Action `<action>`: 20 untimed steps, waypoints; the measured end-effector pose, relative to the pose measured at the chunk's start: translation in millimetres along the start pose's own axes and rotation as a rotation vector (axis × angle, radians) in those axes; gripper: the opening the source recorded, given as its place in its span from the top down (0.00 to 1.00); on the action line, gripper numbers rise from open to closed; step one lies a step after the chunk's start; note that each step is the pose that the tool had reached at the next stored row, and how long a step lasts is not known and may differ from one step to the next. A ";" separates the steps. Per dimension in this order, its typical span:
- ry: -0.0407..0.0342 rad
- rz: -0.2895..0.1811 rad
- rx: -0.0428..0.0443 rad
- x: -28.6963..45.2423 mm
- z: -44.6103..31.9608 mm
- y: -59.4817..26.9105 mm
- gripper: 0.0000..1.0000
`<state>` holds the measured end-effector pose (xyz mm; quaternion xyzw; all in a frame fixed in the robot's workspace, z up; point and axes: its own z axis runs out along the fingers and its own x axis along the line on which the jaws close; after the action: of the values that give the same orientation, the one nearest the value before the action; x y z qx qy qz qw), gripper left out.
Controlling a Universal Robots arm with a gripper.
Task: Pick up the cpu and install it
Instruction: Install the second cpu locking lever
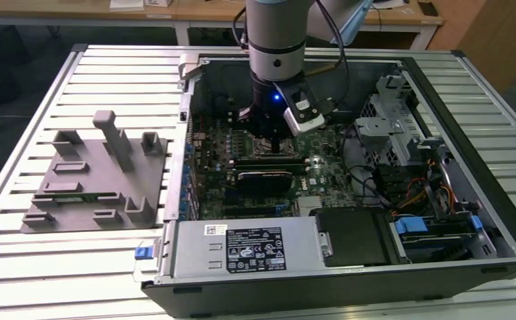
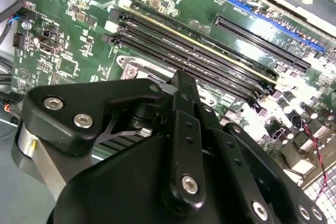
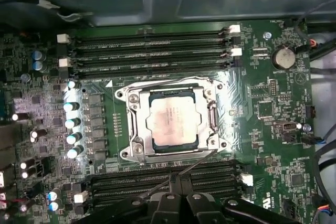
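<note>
The cpu, a flat square chip with a dull silver top, lies flat inside the metal-framed socket on the green motherboard in the first wrist view. My gripper hangs above the board just beside the socket's edge, over a bank of memory slots, apart from the cpu. Its black fingers look shut together with nothing between them. In the exterior view my gripper reaches down into the open computer case over the socket area. The second wrist view looks past the black linkage of my gripper to the board.
Memory slots flank the socket on two sides, and capacitors line a third. A graphics card, power supply, drive cage and cables crowd the case. A gray fixture sits on the slatted table at the exterior view's left.
</note>
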<state>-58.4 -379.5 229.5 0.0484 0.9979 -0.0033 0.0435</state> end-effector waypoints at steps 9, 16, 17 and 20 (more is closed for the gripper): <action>0.0272 -0.004 -0.0005 0.1 2.2 -1.7 0.89; 0.0279 -0.011 -0.0032 0.3 2.9 -1.7 0.89; 0.0281 -0.019 -0.0051 0.5 3.3 -1.7 0.89; 0.0285 -0.035 -0.0110 3.2 4.9 -2.6 0.89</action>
<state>-61.3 -381.9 224.3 0.0305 0.9991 0.0021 0.0295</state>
